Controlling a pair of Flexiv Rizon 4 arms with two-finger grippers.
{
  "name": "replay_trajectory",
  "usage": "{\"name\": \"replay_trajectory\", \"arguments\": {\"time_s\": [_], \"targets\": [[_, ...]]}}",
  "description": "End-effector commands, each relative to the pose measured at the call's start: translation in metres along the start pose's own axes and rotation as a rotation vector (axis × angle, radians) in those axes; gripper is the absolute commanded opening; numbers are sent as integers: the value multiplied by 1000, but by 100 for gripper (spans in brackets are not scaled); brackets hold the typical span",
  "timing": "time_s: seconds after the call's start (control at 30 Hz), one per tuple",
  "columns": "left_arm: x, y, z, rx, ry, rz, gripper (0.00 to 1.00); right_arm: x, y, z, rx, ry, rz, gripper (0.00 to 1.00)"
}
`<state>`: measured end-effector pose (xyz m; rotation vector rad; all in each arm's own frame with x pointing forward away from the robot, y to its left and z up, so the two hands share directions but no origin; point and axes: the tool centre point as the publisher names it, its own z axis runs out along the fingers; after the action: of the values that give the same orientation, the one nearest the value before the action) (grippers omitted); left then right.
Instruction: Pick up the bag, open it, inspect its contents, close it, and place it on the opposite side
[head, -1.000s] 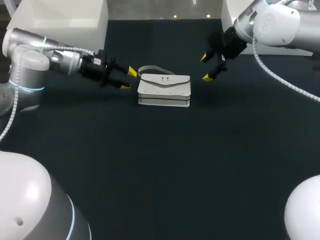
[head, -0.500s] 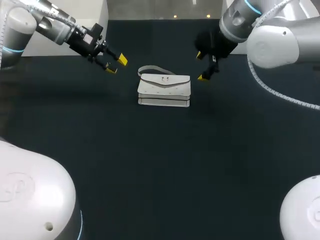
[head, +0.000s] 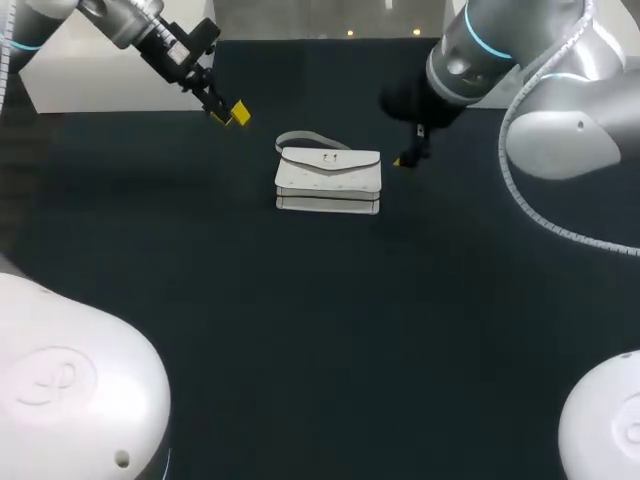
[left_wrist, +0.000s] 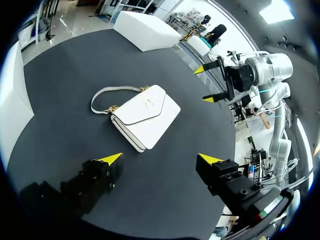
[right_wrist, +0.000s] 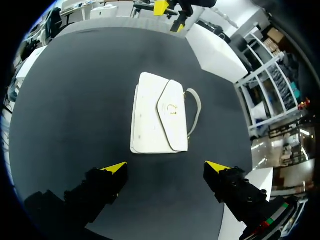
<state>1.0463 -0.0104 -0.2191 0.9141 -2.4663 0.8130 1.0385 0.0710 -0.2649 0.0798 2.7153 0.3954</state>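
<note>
1. Right gripper is mostly hidden under its own arm at upper right of head view. Only one yellow tip shows there, just beside the bag; finger spacing can't be read from that view.
2. Wrist views settle it: right gripper's fingers are spread wide w/ nothing btwn them. Left gripper is likewise spread & empty.
3. White flap bag lies flat on the dark table, upper centre of head view. Flap is shut, strap looped behind it.
4. Bag sits ahead of both grippers, apart from each; left gripper is farther off.
5. Both wrist views show the gold clasp. Left wrist view shows the bag's layered side edge, w/ right gripper in the air beyond.
</note>
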Motion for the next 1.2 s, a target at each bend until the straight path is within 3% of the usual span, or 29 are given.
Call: {"name": "replay_trajectory", "arguments": {"time_s": [0.03,0.2,0.33,0.43,0.7,0.83,1.2], "targets": [[-6,-5,-1,-52,16,0,100,1,2,2,9,-21,2,100],[-6,-7,1,-49,2,30,100,1,2,2,9,-21,2,100],[-17,-21,-3,11,-85,151,100,-5,25,-2,3,-111,-134,100],[-23,-30,-6,17,-167,275,100,2,35,-2,6,-189,-192,100],[-19,-39,-3,53,-314,615,100,24,45,11,6,-248,-228,100],[-13,-42,2,63,-307,706,100,31,48,18,-2,-258,-238,100],[-11,-44,3,49,-304,688,100,42,45,23,15,-221,-206,100]]}}
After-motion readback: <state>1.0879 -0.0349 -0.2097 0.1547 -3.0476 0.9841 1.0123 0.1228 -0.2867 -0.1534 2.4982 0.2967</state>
